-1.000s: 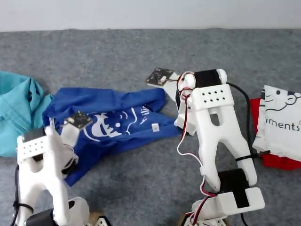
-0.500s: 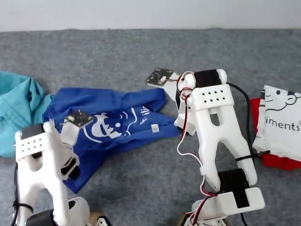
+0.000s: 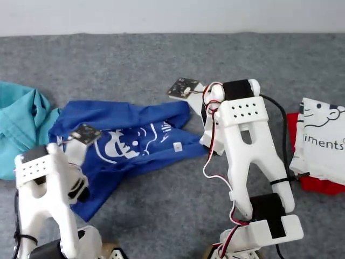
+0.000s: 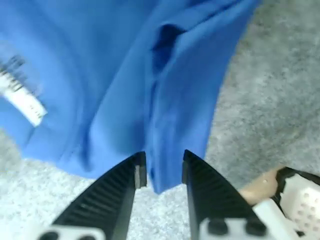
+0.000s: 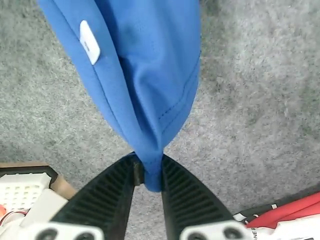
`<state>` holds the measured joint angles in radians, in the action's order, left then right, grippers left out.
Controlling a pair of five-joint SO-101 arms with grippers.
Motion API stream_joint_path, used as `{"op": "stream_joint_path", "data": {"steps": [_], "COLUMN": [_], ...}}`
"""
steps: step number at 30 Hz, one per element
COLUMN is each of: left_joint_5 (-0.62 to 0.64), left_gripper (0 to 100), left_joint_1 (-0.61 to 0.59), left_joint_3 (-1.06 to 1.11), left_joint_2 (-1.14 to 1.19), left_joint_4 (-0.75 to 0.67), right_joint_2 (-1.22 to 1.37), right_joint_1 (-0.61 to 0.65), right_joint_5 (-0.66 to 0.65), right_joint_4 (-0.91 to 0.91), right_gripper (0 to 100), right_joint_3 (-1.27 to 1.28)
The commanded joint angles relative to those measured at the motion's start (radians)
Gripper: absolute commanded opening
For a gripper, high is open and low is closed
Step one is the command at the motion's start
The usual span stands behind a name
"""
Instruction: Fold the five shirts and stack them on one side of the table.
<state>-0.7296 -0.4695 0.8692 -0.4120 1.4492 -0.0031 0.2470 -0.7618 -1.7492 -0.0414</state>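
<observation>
A blue shirt (image 3: 135,135) with a white print lies crumpled on the grey table, left of centre. My left arm (image 3: 46,178) stands over its near left corner. In the left wrist view my left gripper (image 4: 161,167) is part open around a fold of the blue shirt (image 4: 125,75) at its hem. My right arm (image 3: 242,118) stands at the shirt's right end. In the right wrist view my right gripper (image 5: 148,172) is shut on a pinched edge of the blue shirt (image 5: 145,60), below a small white label (image 5: 90,42).
A teal shirt (image 3: 19,124) lies bunched at the left edge. At the right edge a folded white shirt (image 3: 323,140) rests on a red one (image 3: 318,183). Bare grey table (image 3: 161,205) lies between the two arm bases, and more behind the blue shirt.
My left gripper has opened part way. The right arm has stayed still.
</observation>
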Motion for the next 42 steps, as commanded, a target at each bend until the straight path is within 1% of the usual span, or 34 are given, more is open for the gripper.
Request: {"op": "stream_joint_path", "data": {"steps": [1,4,14,22,24,26,27,29,32,38,40,42], "left_joint_5": [-0.020,-0.069,-0.066,-0.066,-0.066,-0.068,-0.066,-0.066,-0.066,-0.063,-0.048,-0.012], "left_gripper": [13,13,13,13,9,2,1,1,1,1,1,1], "left_joint_1": [-0.038,-0.040,-0.040,-0.040,-0.040,-0.040,-0.040,-0.043,-0.044,-0.041,-0.041,-0.041], "left_joint_3": [-0.022,0.028,0.150,0.225,0.228,0.219,0.208,0.168,0.067,-0.179,-0.266,-0.341], "left_joint_2": [-0.021,-0.021,-0.021,-0.021,-0.029,-0.031,-0.031,-0.032,-0.066,-0.325,-0.410,-0.477], "left_joint_4": [-0.009,-0.011,-0.170,-0.245,-0.244,-0.242,-0.238,-0.186,-0.061,0.163,0.203,0.210], "right_joint_2": [-0.012,-0.012,-0.012,-0.012,-0.012,-0.013,-0.013,-0.015,-0.013,-0.013,-0.013,-0.016], "right_joint_1": [-0.012,-0.012,-0.012,-0.012,-0.012,-0.012,-0.012,-0.012,-0.013,-0.013,-0.013,-0.013], "right_joint_5": [0.011,0.011,0.011,0.011,0.011,0.011,0.011,0.011,0.011,0.031,0.031,0.035], "right_joint_4": [-0.027,-0.027,-0.027,-0.027,-0.027,-0.027,-0.027,-0.028,-0.044,-0.047,-0.047,-0.047], "right_gripper": [1.0,1.0,1.0,1.0,1.0,1.0,1.0,1.0,1.0,1.0,1.0,1.0], "right_joint_3": [-0.012,-0.012,-0.012,-0.012,-0.012,-0.012,-0.012,-0.014,-0.051,-0.186,-0.233,-0.288]}}
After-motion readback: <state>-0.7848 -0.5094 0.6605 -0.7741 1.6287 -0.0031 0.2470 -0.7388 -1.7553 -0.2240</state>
